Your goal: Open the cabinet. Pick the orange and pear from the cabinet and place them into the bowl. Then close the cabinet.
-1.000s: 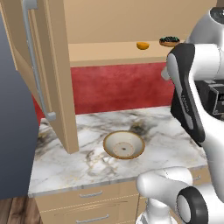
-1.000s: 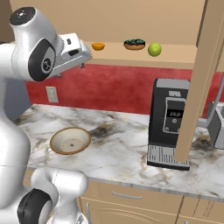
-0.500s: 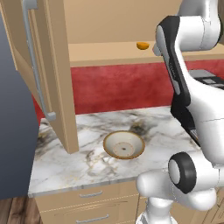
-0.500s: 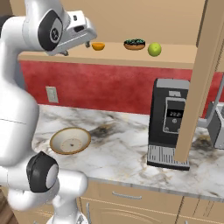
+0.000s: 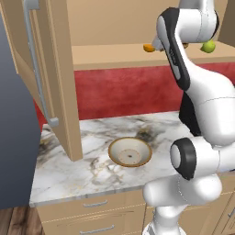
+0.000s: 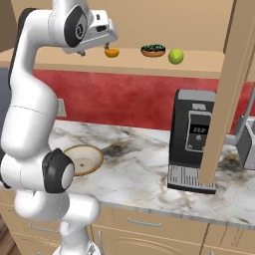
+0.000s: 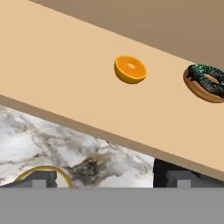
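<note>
Nearest me, the marble counter (image 6: 149, 174) carries the bowl (image 5: 130, 152), which sits alone toward the front left part of the top, well short of the red back wall. In the hand view a curved sliver of its rim shows at the bottom left. Further right on the same counter stands the black coffee machine (image 6: 193, 140), close to the back edge.

The white arm rises from its base in front of the counter, climbs straight up, then bends at the elbow high above the bowl and reaches forward at shelf height. Its gripper (image 6: 84, 50) hangs just in front of the shelf's front edge, a little left of the fruit and apart from it. The fingers are spread wide with nothing between them, though the tips are hard to make out against the arm's body.

The cabinet (image 5: 50, 78) stands open: its left door swings out over the counter's left end with its long silver handle facing outward, and the right door's edge cuts down in front of the coffee machine.

On the cabinet's shelf, the orange (image 7: 130, 69) lies leftmost, looking like a cut half with the flesh showing. Beside it sits a dark-topped doughnut (image 7: 205, 83), and at the right end the pear (image 6: 175, 56), near the front edge.
</note>
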Motion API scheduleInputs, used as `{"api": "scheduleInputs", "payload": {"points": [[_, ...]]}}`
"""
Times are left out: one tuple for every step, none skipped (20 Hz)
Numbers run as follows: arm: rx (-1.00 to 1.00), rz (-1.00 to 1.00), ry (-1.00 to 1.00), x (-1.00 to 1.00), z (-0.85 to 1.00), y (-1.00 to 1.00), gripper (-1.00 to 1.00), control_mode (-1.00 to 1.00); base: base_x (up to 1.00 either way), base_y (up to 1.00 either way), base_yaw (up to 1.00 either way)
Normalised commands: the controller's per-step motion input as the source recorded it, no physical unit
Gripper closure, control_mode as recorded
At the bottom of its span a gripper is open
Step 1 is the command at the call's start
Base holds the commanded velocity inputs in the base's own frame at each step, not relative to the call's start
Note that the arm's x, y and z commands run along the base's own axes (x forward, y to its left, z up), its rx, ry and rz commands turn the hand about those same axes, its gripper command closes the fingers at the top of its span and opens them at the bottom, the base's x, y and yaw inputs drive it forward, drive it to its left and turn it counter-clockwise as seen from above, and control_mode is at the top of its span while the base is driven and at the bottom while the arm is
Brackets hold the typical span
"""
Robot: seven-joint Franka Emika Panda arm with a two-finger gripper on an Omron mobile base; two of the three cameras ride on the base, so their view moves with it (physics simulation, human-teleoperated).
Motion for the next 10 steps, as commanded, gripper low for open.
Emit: {"api": "scheduleInputs", "payload": {"points": [[0.13,0.0,0.0,0.46,-0.37,0.0,-1.0,-1.0,0.0,0.0,0.0],[0.13,0.0,0.0,0.44,-0.46,0.0,-1.0,-1.0,0.0,0.0,0.0],[0.13,0.0,-0.01,0.41,-0.47,0.0,-1.0,-1.0,0.0,0.0,0.0],[0.12,0.0,-0.02,0.39,-0.49,0.0,-1.0,-1.0,0.0,0.0,0.0],[0.12,0.0,-0.06,0.42,-0.26,0.0,-1.0,-1.0,0.0,0.0,0.0],[0.09,0.0,-0.1,0.49,-0.09,0.0,-1.0,-1.0,0.0,0.0,0.0],[0.06,0.0,-0.11,0.55,0.0,0.0,-1.0,-1.0,0.0,0.0,0.0],[0.04,0.0,-0.12,0.59,-0.01,0.0,-1.0,-1.0,0.0,0.0,0.0],[0.03,0.0,-0.11,0.61,-0.03,0.0,-1.0,-1.0,0.0,0.0,0.0],[0.05,0.0,-0.12,0.66,0.0,0.0,-1.0,-1.0,0.0,0.0,0.0]]}}
